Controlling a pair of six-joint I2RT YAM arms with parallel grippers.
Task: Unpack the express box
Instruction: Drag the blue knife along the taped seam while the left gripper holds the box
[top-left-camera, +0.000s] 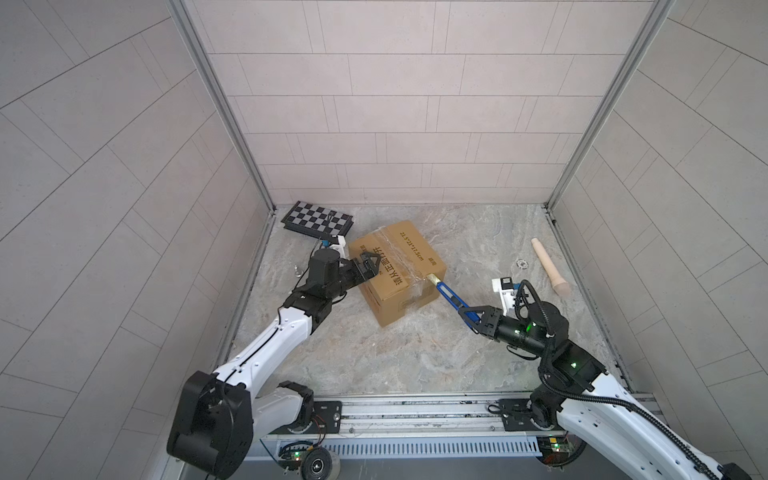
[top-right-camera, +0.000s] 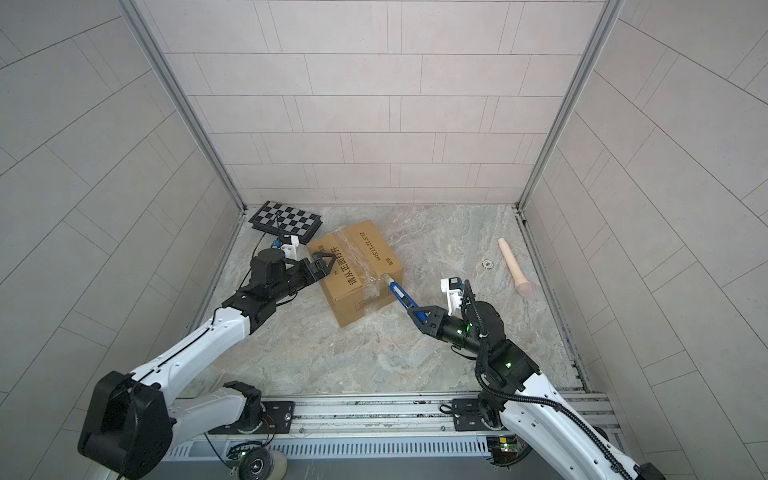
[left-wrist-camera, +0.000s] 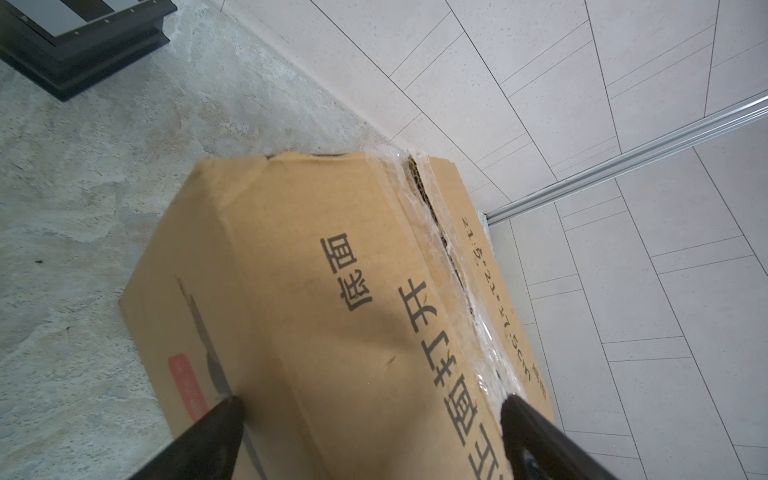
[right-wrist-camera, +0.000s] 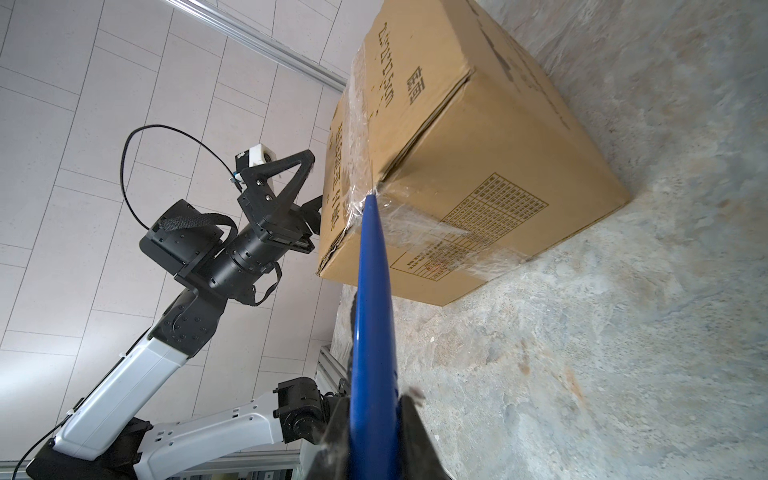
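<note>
In both top views the box (top-left-camera: 395, 270) sits on the bench (top-left-camera: 415, 357), left gripper (top-left-camera: 366, 268) spread wide at its 9 o'clock edge, right gripper (top-left-camera: 468, 316) at 4 o'clock clamped on a cutter (top-left-camera: 448, 294). Right wrist view: cutter tip meets the box's tape (right-wrist-camera: 360, 166).

Express box (top-left-camera: 397, 274): brown corrugated cardboard, matt, creased; fluted edge bare along seam. Clear tape (right-wrist-camera: 415, 224): glossy film, wrinkled, over seam and down side. Bench (top-left-camera: 415, 353): marbled grey stone look, rough, dull. Blue tool (top-left-camera: 451, 296): smooth glossy plastic handle. Left hand (top-left-camera: 374, 268), right hand (top-left-camera: 468, 312): matt black plastic. Arm shells (top-left-camera: 270, 345): smooth white plastic, slight sheen. Chequered board (top-left-camera: 318, 219): smooth, satin, black frame. Pale rod (top-left-camera: 548, 266): beige, matt, wood-like. Walls (top-left-camera: 395, 104): matt speckled tile-pattern panels. Corner posts (top-left-camera: 225, 108): brushed metal.
</note>
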